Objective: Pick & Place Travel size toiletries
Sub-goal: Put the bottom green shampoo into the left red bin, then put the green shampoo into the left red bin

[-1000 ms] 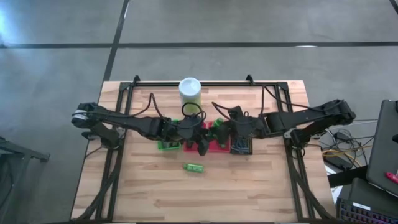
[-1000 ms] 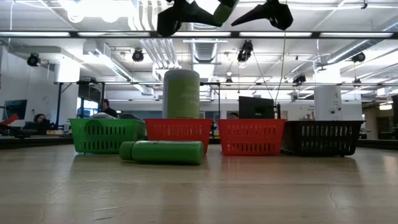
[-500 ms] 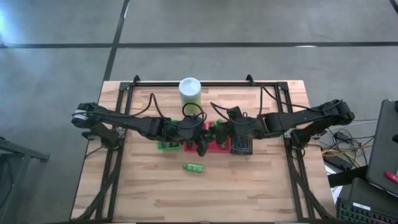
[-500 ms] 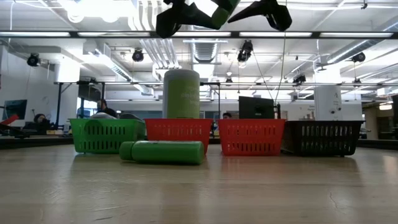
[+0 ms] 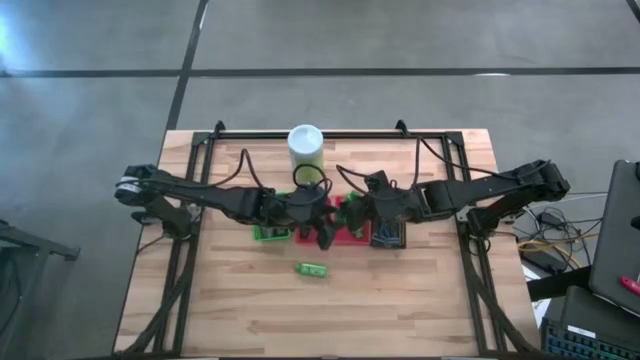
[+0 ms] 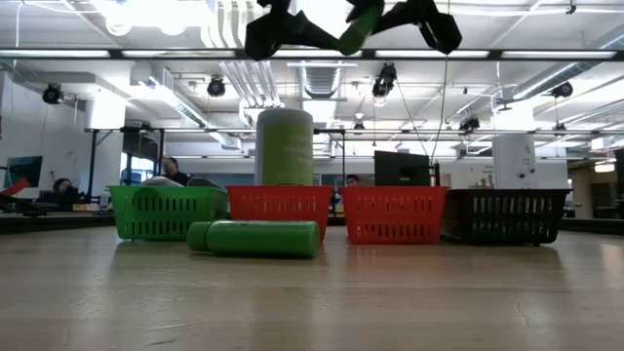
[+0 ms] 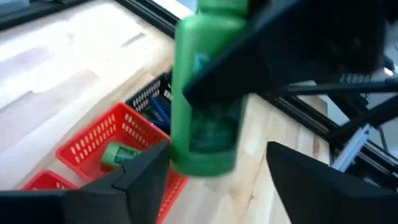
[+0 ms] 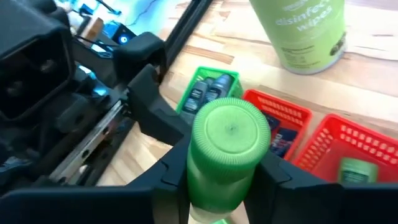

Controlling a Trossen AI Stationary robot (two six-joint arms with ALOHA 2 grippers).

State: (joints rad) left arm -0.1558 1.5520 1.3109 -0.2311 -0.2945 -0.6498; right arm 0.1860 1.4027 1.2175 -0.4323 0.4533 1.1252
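Observation:
A bright green mini bottle hangs high above the row of baskets, between my two grippers. My right gripper is shut on it. My left gripper is open, with one finger on each side of the bottle's lower end and a gap showing. A second green mini bottle lies on its side on the table in front of the baskets. Dark grey tubes lie in the green basket. Another green bottle lies in a red basket. My right gripper pinches the green bottle's body between its two fingers, which lie across it at about mid-length. The bottle's round end faces the wrist camera. The bottle is tilted and lifted clear above the red baskets.
The tall green canister with a white lid stands behind the baskets. The row runs from the green basket past two red baskets to a black basket. People sit in the room beyond the table.
My right gripper has closed on the raised green bottle and taken hold of it. My left gripper has let go, and a gap now shows between it and the bottle. The bottle has tipped more upright.

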